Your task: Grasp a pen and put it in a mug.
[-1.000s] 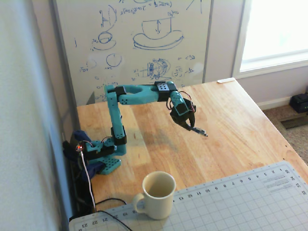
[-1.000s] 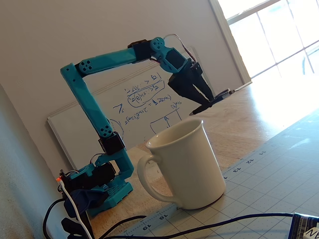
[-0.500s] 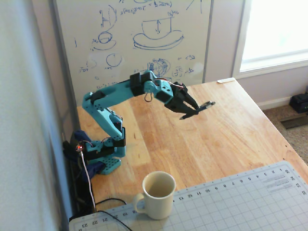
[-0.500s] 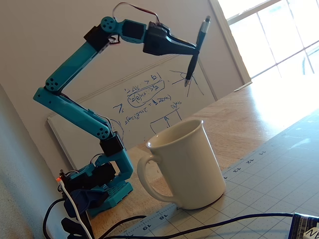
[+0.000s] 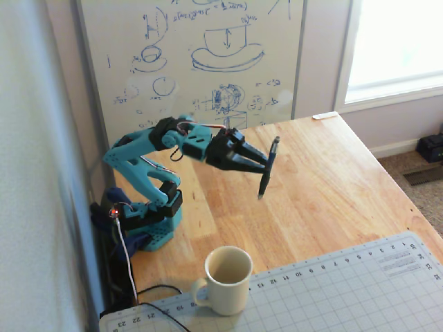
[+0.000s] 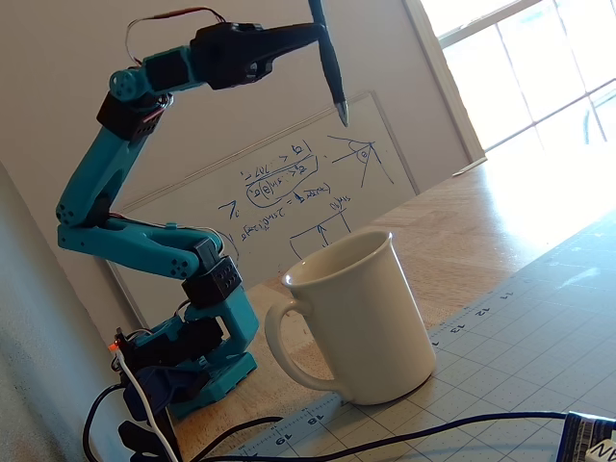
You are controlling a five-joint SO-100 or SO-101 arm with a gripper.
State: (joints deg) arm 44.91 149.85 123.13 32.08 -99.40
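My gripper is shut on the pen, a slim dark pen that hangs almost upright, tip down, well above the wooden table. In the other fixed view the gripper holds the pen high up, its silvery tip pointing down. The cream-white mug stands upright at the near edge of the table on the cutting mat's corner, handle to the left; it fills the foreground of the other fixed view. The pen is above and behind the mug, apart from it.
A grey gridded cutting mat covers the front right of the wooden table. A whiteboard leans against the wall behind the arm. The teal arm base sits at the table's left edge, with cables trailing forward.
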